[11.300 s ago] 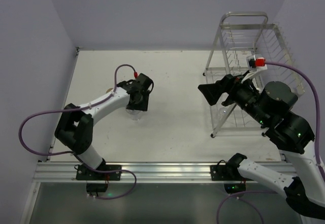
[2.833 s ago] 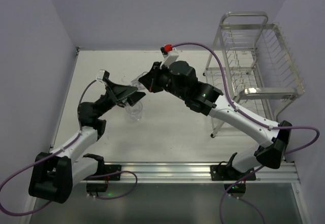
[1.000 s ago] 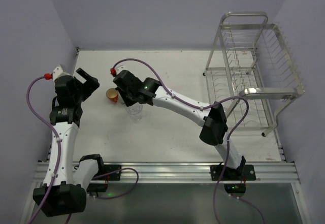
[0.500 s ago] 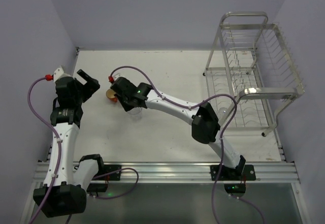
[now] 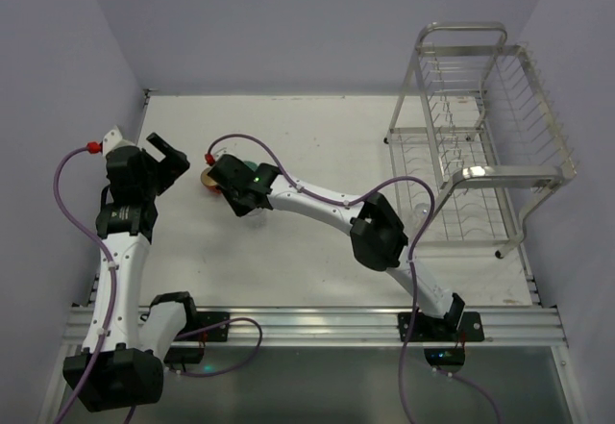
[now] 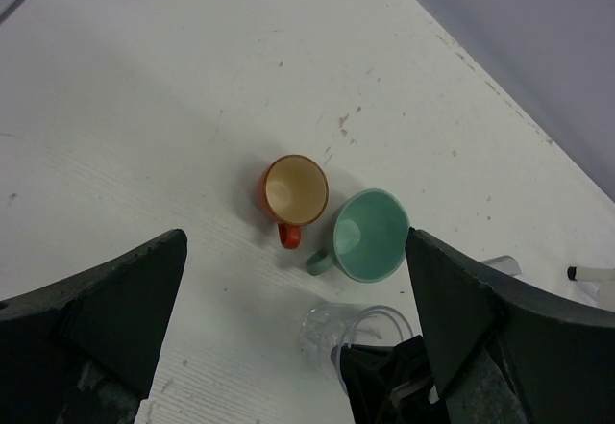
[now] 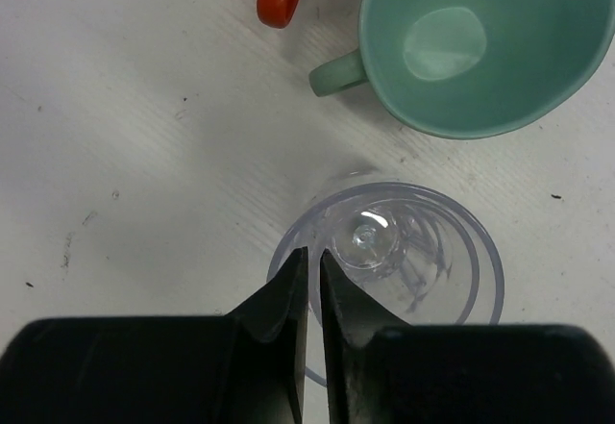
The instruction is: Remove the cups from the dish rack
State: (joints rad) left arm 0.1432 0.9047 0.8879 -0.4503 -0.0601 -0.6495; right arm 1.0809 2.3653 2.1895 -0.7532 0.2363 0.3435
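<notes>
A clear glass tumbler (image 7: 413, 251), upright on the white desk (image 7: 144, 155), is being pinched at its rim (one thin wall) by the right hand (image 7: 312, 256).

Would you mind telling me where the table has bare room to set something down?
Bare: the far stretch between the mint-green mug and the dish rack, and the near patch between the left arm and right arm. Crowded: left of centre, where the orange-red mug, mint-green mug and glass tumbler cluster, the right gripper over the tumbler.
</notes>
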